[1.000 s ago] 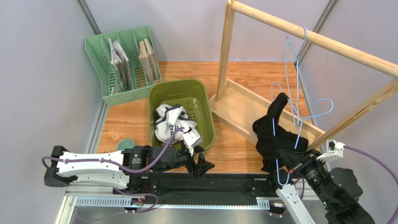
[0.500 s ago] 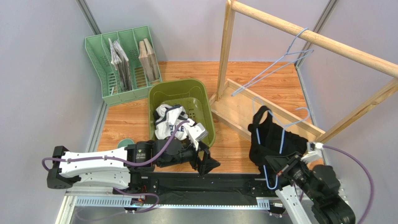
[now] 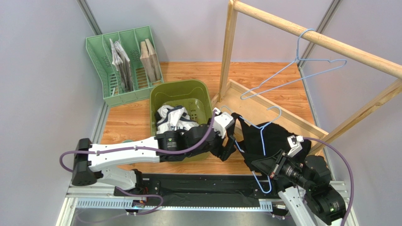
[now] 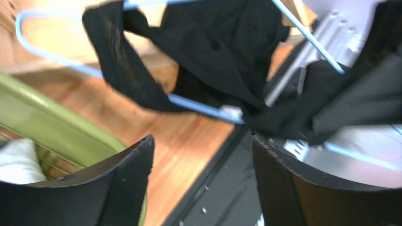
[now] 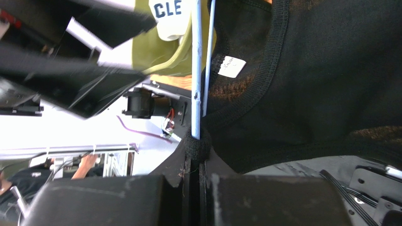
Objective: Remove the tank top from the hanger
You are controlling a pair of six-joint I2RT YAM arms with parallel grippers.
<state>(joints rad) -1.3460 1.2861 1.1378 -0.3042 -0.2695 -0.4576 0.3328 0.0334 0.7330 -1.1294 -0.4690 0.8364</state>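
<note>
The black tank top hangs on a blue wire hanger that is off the rail, held low at the front right. My right gripper is shut on a black strap wrapped round the hanger wire; its jaws pinch both. My left gripper is open and empty, just left of the garment. In the left wrist view its gripper sits below the tank top and the hanger wire, apart from both.
A green bin holding white clothes stands beside my left arm. A second, empty blue hanger hangs on the wooden rail. The rack's wooden base lies behind the garment. A green file rack is at the back left.
My left arm has swung from the near edge rightward up to the tank top. My right gripper has carried the hanger and top down and leftward. The empty hanger has swung on the rail.
</note>
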